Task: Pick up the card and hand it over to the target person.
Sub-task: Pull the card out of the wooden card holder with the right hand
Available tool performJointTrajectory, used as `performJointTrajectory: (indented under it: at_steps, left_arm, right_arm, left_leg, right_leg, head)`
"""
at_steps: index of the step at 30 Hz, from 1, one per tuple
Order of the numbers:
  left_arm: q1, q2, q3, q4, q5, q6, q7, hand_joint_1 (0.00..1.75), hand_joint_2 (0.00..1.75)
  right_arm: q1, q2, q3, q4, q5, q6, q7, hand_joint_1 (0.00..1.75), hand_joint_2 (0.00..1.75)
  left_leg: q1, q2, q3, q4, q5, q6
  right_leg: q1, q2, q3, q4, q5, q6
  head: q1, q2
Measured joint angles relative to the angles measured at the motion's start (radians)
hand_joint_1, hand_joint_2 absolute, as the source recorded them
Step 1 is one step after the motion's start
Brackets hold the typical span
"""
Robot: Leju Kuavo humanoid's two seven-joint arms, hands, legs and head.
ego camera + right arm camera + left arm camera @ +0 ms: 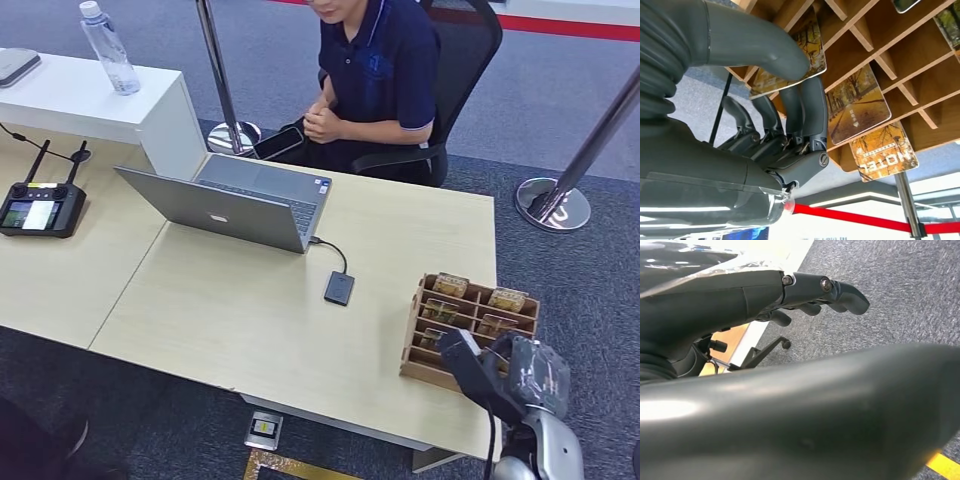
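Left hand [821, 292] hangs beside the worktop [249, 320], over grey carpet, fingers [851, 297] loosely curled, holding nothing. Laptop [226, 205] open mid-worktop, small black drive [339, 288] cabled to it. Person [373, 75] seated behind. Wooden rack [472, 325] near the right edge. Right hand [791, 125] at the rack, thumb and fingers [813, 107] pinching a card [810, 55] still in its slot.
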Motion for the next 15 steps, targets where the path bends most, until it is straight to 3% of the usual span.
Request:
performJointTrajectory:
  at_steps: [15]
  left_arm:
    - [-0.003, 0.006, -0.003, 0.007, -0.005, -0.008, -0.021, 0.0, 0.0]
  right_arm:
    - [-0.092, -0.059, 0.051, -0.031, -0.038, 0.024, -0.082, 1.75, 1.75]
  left_leg:
    - [0.0, 0.002, -0.002, 0.001, 0.001, 0.0]
  right_leg:
    - [0.0, 0.002, -0.003, 0.001, 0.001, 0.0]
  head:
    - [0.0, 0.0]
